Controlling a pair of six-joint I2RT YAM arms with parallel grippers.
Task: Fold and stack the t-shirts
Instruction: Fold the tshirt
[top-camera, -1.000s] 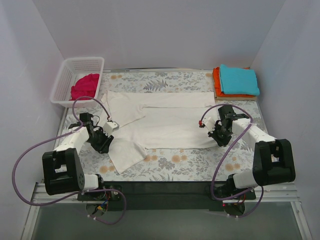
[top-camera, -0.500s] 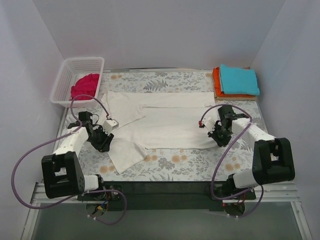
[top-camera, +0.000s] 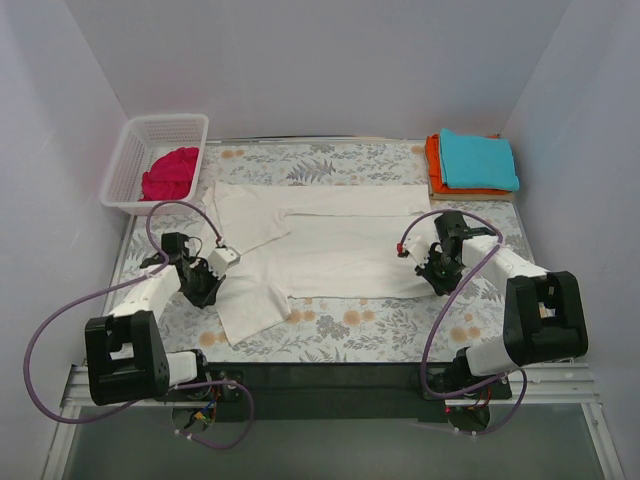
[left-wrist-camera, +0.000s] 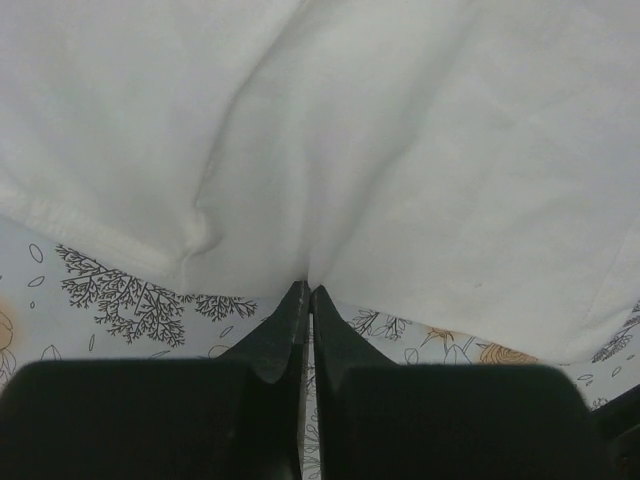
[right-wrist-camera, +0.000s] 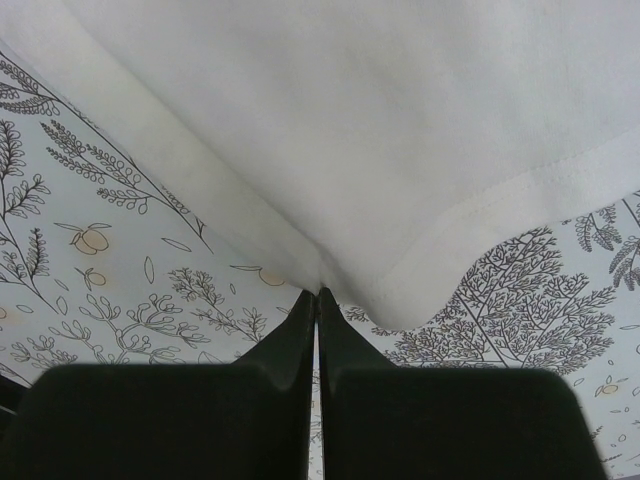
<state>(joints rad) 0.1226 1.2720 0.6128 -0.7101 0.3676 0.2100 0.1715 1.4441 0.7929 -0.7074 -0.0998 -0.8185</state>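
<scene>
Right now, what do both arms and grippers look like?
Left arm and right arm: white links, boxy black joint housings, purple cables looping base to wrist. Left gripper and right gripper: matte black, two fingers tapering to thin tips. White camera block at the left wrist.

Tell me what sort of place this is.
Likely a robot lab test cell, not a home: bare white walls box in a floral-covered table, with a left arm and right arm bolted at its near edge over an off-white t-shirt.
</scene>
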